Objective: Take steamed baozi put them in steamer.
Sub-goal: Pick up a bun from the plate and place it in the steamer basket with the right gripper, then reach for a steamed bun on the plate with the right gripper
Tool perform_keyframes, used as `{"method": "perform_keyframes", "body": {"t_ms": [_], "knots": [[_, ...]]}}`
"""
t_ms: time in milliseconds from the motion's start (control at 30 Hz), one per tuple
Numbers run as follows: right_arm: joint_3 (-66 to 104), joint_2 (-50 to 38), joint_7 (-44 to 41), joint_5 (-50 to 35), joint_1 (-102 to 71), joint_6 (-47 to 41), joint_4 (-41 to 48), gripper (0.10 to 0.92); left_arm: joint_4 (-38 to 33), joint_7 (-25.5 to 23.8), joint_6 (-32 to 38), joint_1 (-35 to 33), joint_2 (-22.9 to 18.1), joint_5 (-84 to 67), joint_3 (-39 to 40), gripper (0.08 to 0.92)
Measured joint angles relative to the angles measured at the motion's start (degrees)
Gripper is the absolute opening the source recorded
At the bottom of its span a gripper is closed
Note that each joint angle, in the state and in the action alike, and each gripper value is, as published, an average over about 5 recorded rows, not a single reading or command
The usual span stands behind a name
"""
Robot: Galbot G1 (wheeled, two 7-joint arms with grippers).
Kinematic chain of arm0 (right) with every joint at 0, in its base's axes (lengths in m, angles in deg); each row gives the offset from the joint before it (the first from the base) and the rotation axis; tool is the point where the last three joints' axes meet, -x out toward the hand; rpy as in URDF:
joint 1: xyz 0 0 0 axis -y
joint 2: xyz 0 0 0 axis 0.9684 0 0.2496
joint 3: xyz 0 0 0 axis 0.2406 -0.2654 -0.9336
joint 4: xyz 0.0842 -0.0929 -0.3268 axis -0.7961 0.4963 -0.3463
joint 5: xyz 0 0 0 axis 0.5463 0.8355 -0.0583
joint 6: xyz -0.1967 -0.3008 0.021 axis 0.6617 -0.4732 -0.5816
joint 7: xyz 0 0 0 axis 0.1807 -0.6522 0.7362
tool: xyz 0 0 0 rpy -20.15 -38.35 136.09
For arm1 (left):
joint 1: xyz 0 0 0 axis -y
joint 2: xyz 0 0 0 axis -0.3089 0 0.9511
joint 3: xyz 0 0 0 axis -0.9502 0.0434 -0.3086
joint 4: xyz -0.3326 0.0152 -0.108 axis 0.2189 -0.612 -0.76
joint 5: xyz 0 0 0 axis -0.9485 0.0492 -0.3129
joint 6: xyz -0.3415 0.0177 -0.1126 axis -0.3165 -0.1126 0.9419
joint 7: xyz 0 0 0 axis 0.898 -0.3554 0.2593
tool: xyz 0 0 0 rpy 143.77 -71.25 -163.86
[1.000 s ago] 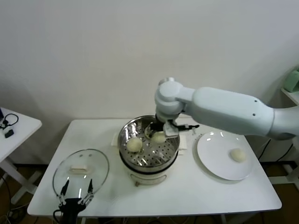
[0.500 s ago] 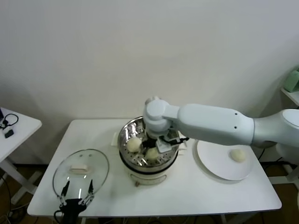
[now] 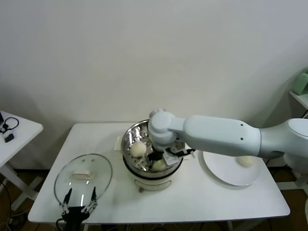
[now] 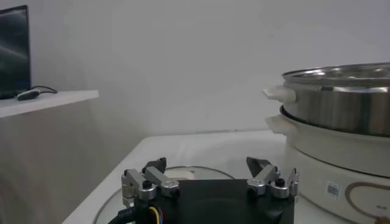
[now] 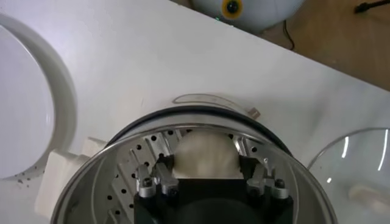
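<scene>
Steamer (image 3: 144, 180) sits mid-desk, shiny steel pot on a white electric base with side handles; a small label patch shows on the base in the left wrist view (image 4: 332, 190), writing too small to read. No other readable text anywhere.

Inside the pot, on the perforated tray: one baozi (image 3: 138, 148) toward the robot's left side, and a second baozi (image 3: 159, 165) near the front rim, under the right gripper (image 3: 159, 161). Right wrist view shows that bun (image 5: 204, 155) sitting between the two fingers (image 5: 163, 176), jaws partly open and closed around its sides, down inside the steamer wall (image 5: 91, 176). Bun looks low on the tray; cannot tell if it is resting on it or just above.

Plate (image 3: 219, 175), flat and white, on the desk to the robot's right of the steamer, holds a third baozi (image 3: 246, 162), partly hidden by the right arm.

Glass lid (image 3: 83, 175) lies flat on the desk (image 3: 202, 202) at the robot's left front, white knob up.

Left gripper (image 3: 77, 198) is parked at the front desk edge just by the lid, fingers (image 4: 146, 181) spread apart, nothing between them.

Side table (image 3: 14, 132) at far left carries a dark cable and a small dark item.
</scene>
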Motion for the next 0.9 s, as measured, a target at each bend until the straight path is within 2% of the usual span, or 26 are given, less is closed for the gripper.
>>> {"method": "perform_keyframes", "body": {"t_ms": [133, 333, 900], "knots": [[0.0, 0.02, 0.35, 0.43, -0.51, 0.46, 0.28, 0.725, 0.08, 0.01, -0.05, 0.17, 0.0, 0.01, 0.04, 0.823], [0.31, -0.03, 0.68, 0.51, -0.89, 1.31, 0.71, 0.816, 0.22, 0.04, -0.1, 0.3, -0.02, 0.01, 0.06, 0.823], [3.66, -0.24, -0.45, -1.9, 1.43, 2.89, 3.45, 0.823, 0.22, 0.21, -0.06, 0.24, -0.1, 0.04, 0.04, 0.823]]}}
